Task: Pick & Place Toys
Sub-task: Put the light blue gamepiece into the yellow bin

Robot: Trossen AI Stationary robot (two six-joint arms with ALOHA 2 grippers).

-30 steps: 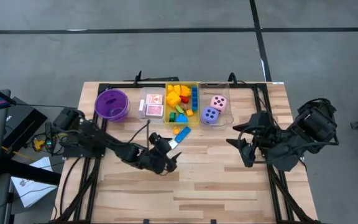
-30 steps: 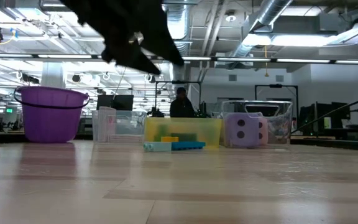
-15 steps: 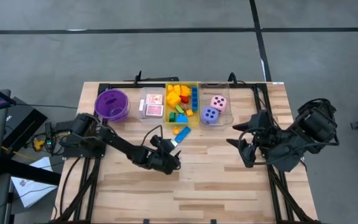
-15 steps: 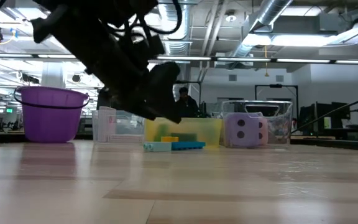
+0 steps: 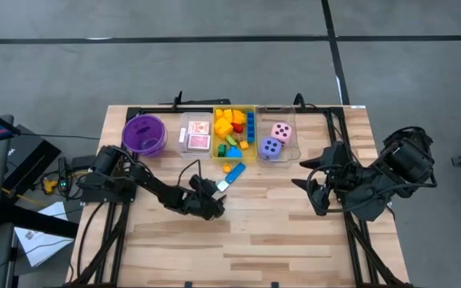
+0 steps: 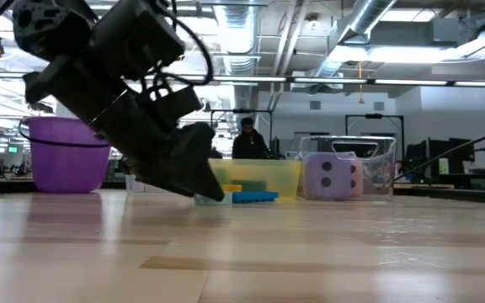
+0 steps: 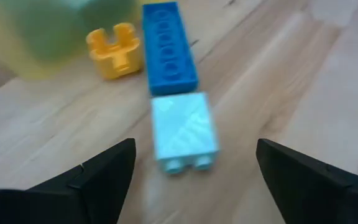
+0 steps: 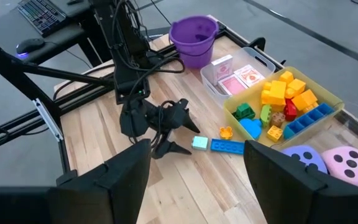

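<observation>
My left gripper [image 7: 194,168]: fingers spread wide, nothing between them, low over the table just short of the pale block.
My right gripper [image 5: 317,186]: waiting near the table's right edge, fingers apart, empty.
Pale blue block [image 7: 183,131]: small, square, smooth plastic with a faint diagonal pattern on top and two studs on its near face; lies flat on the wood.
Long blue brick [image 7: 168,46]: glossy plastic, a row of round studs, end to end with the pale block and touching it.
Yellow piece [image 7: 116,50]: rounded plastic with a notched top, just beside the long brick.
Loose on the table: those three pieces, in front of the yellow bin [image 5: 251,136].
Yellow bin: rectangular, holds a heap of yellow, orange, green, red and blue blocks; count unclear.
Dice: two, soft-looking, one pink [image 5: 281,132] and one purple [image 5: 270,148], in the clear bin [image 5: 296,140].
Cards [image 5: 198,134]: two red-and-white packs in another clear bin.
Bucket [image 5: 144,134]: one, purple, round, smooth-sided.
Table [image 5: 278,232]: pale wooden planks.
Hard to see: low view, my left arm covers the pale block.
</observation>
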